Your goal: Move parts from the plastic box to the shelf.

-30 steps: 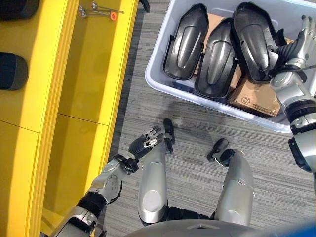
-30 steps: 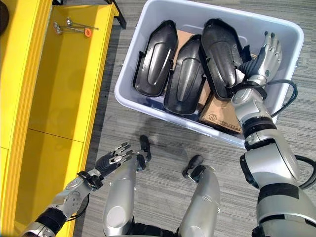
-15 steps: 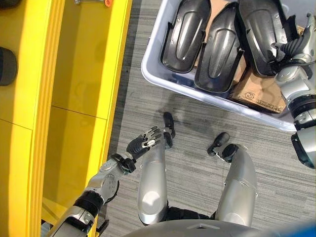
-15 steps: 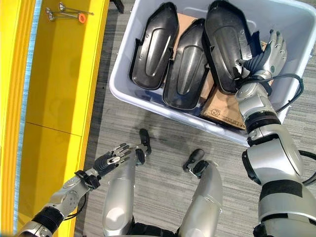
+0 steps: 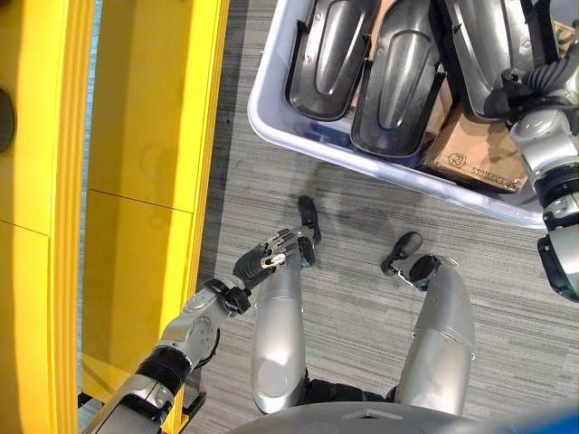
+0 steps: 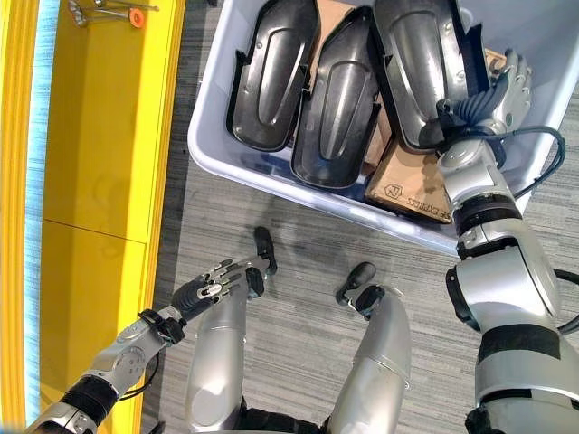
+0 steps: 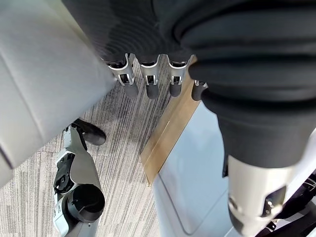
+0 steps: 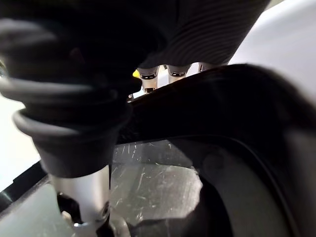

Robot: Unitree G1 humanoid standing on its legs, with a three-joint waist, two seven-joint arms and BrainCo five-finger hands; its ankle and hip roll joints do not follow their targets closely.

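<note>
Three black moulded parts lie side by side in the plastic box (image 6: 210,149), resting partly on brown cardboard packages (image 6: 412,181). The left part (image 6: 267,72) and the middle part (image 6: 342,99) lie untouched. The right part (image 6: 418,63) is the one being worked on: the right hand (image 6: 493,95) is at its outer edge, inside the box. In the right wrist view the fingers (image 8: 148,75) reach over the dark rim of this part (image 8: 237,128) while the thumb (image 8: 81,202) stands on the near side of it, so the hand appears to be closing round the edge; whether the grip is firm cannot be told.

The left hand (image 5: 264,259) hangs low over the grey floor (image 5: 353,226), between the yellow shelf (image 5: 145,136) and the box, fingers relaxed and spread, holding nothing.

As a judgement, the task is near its start or at least far from finished: all three visible parts are in the box, none lifted clear. A dark rounded shape (image 5: 4,117) shows at the far edge of the shelf, but what it is cannot be told. A small metal tool with an orange piece (image 6: 113,11) lies on a far shelf surface.
</note>
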